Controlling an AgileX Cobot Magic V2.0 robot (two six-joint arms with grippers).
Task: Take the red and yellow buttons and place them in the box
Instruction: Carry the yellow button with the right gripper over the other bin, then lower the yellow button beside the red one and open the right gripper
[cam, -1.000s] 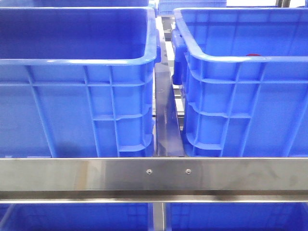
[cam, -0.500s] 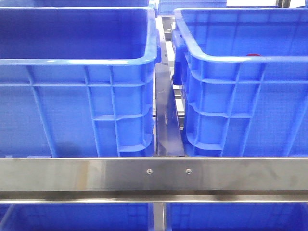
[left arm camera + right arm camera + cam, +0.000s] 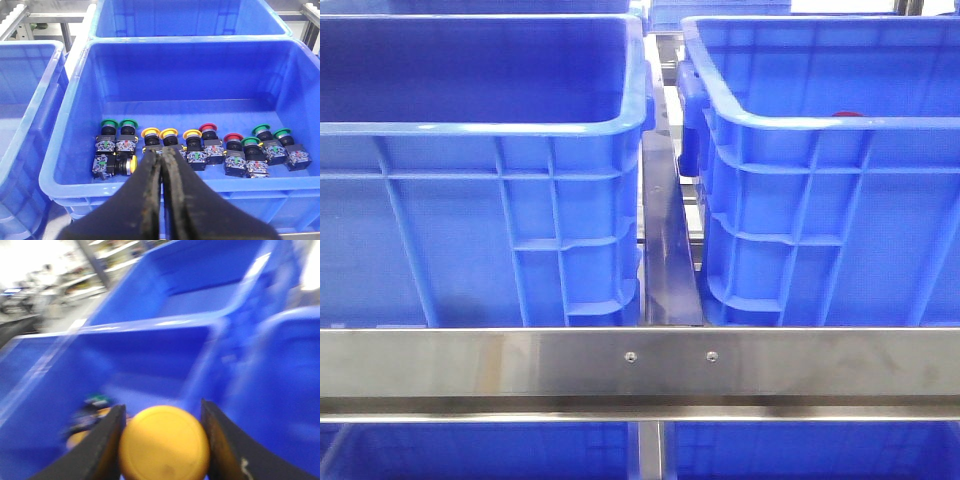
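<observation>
Two blue crates (image 3: 480,180) were seen side by side on a steel-framed rack (image 3: 640,365). The left claw (image 3: 162,165) was pressed closed, empty, above the box (image 3: 185,192) of red, yellow and green buttons (image 3: 207,131). A yellow button (image 3: 164,445) was gripped by the right claw (image 3: 162,440) — background shelving blurred.

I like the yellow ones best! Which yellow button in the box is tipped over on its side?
The yellow button in the near row, beside the closed left gripper. Its cap faces sideways, while the other three yellow buttons stand with caps up.
</observation>
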